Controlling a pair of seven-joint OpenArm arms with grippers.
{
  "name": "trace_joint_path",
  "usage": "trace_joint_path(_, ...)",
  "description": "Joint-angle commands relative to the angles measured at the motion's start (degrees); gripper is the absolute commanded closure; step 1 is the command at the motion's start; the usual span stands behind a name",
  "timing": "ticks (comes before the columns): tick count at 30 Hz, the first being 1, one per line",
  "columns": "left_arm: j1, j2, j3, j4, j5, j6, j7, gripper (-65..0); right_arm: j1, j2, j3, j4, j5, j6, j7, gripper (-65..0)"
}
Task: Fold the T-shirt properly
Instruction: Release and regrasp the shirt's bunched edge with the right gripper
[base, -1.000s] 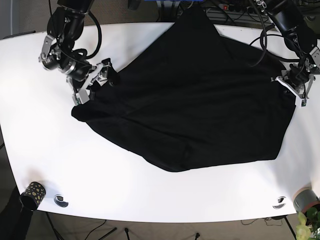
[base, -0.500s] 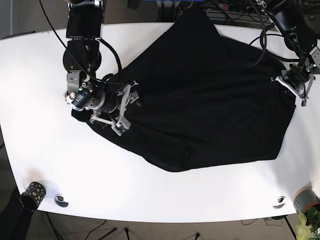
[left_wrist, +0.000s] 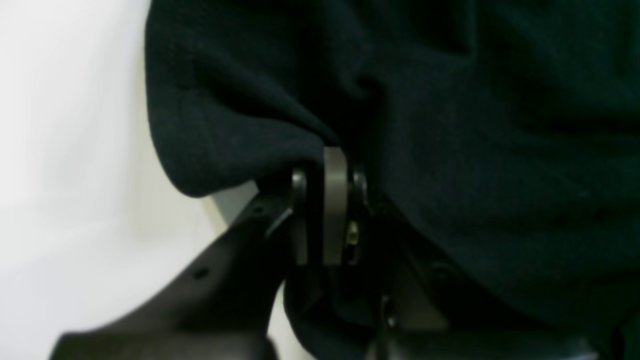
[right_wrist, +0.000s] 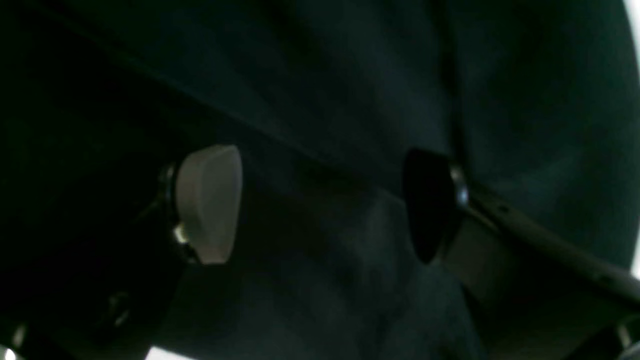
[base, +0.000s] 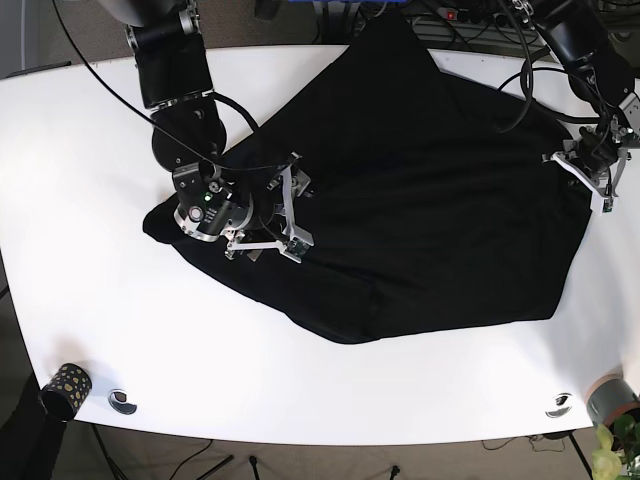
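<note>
The black cotton T-shirt (base: 400, 190) lies spread but rumpled across the white table (base: 90, 120), its far corner reaching the table's far edge and its bulk filling the centre and right. Its long axis appears to run diagonally, from the near-left lobe toward the far right; which end is the collar cannot be told.

The left gripper (base: 598, 182), at the shirt's right edge, is clamped on a fold of that edge; the left wrist view shows the pads pressed together with cloth between them. The right gripper (base: 292, 215) hovers over the left part of the shirt with its jaws spread wide, pale pad (right_wrist: 209, 202) and dark pad (right_wrist: 427, 205) well apart, nothing held.

Judgement: the step in hand is securing a second grasp before spreading or folding. The next move calls for the right gripper to descend and pinch a single layer near the left lobe without bunching.
</note>
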Motion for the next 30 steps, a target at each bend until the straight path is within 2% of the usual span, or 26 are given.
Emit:
trace_joint_path(1, -0.07, -0.7, -0.05, 0.39, 0.97, 0.01, 1.35, 0.0, 1.88, 0.19, -0.72, -0.73, 0.73, 0.03, 0.95, -48.5)
trace_joint_path(15, -0.07, -0.7, -0.05, 0.39, 0.97, 0.01, 1.35, 0.0, 2.32, 0.19, -1.25, -1.35, 0.73, 0.03, 1.22, -46.6)
trace_joint_path(18, -0.25, -0.7, -0.05, 0.39, 0.97, 0.01, 1.35, 0.0, 1.44, 0.54, -1.25, -1.35, 0.73, 0.03, 1.22, -39.8)
trace_joint_path(26, -0.51, -0.7, -0.05, 0.39, 0.97, 0.01, 1.35, 0.0, -0.4, 1.25, -1.16, -0.91, 0.73, 0.03, 1.3, -10.8)
trace_joint_path(30, -0.51, -0.7, 0.04, 0.39, 0.97, 0.01, 1.26, 0.0, -2.51, 1.33, 1.65, 4.28, 0.73, 0.03, 1.04, -2.4)
